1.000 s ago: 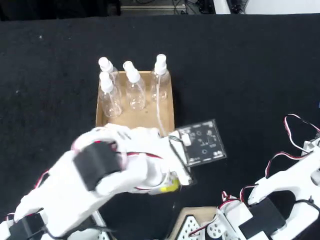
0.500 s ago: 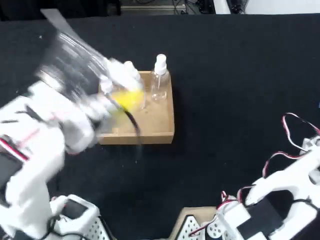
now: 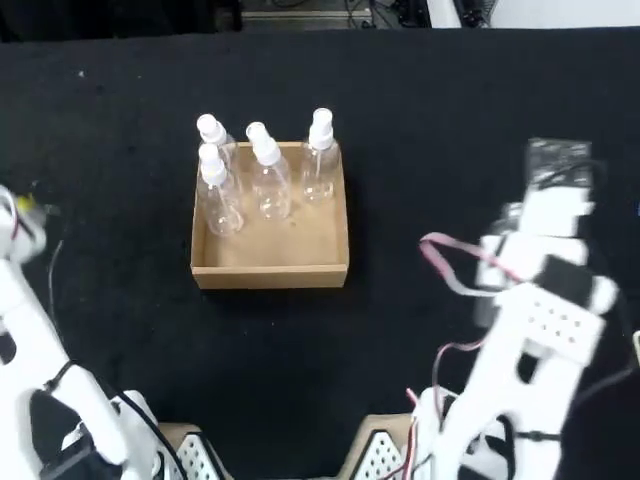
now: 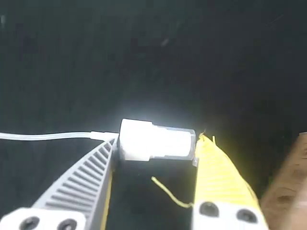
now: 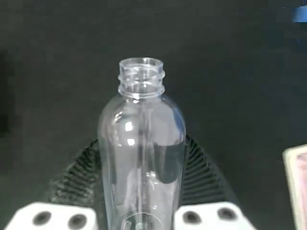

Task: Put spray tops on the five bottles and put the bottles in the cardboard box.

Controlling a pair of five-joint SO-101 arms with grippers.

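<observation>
A fixed camera looks steeply down over the black desk (image 3: 450, 100), cardboard box (image 3: 270, 272) mid-frame, arms (image 3: 530, 330) at the near edge. Each wrist camera sights close along its own jaws, left past a spray top (image 4: 156, 141), right past an uncapped bottle (image 5: 141, 158), onto the same desk.

**Both arms change places**

The left arm (image 3: 22, 320) has swung off the cardboard box (image 3: 270, 272) and pulled back to the left edge of the worktop (image 3: 420, 120). The right arm (image 3: 540, 310), folded low a second ago, now stretches up the right side.
</observation>
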